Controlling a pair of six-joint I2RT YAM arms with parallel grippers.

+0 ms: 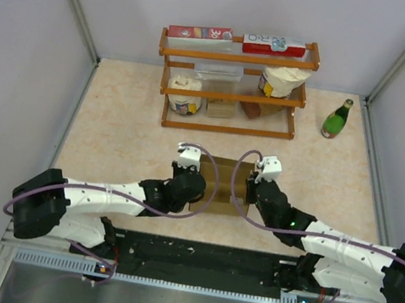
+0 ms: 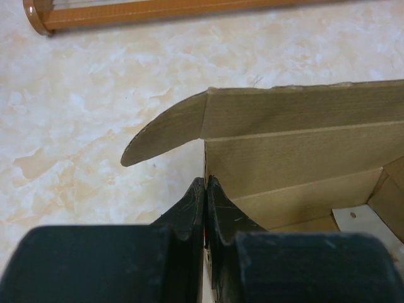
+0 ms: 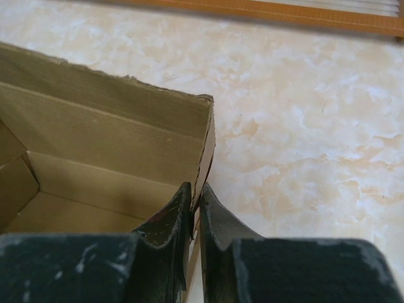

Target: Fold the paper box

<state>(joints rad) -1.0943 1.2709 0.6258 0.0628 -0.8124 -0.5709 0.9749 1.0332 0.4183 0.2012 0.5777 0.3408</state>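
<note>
Left gripper (image 2: 206,189): We read the jaws as drawn almost together, clamping the thin wall at the box's 9 o'clock side. Only the cardboard's thickness separates the fingers.
Left flap (image 2: 165,134): A rounded tab at the far left corner, splayed outward toward 9 o'clock and not tucked in.
Paper box (image 1: 220,184): It sits on the table (image 1: 113,129) between the two arms, at 6 o'clock of the wooden rack (image 1: 226,129). The green bottle (image 1: 337,119) stands well apart at 2 o'clock.
Far wall (image 3: 101,120): Upright, creased along its base, and meeting a side wall at each corner.
Right gripper (image 3: 196,197): Its jaws are likewise nearly closed, pinching the wall at the box's 3 o'clock side near the far corner.
Done, in our judgement: The floor panel lies flat, and the far wall and both side walls are raised into an open tray.
Left to do, in our judgement: Tuck the loose tab, lock the corners, and fold over any closing panel. The left arm partly hides the near side's left end, so we cannot state its condition.
</note>
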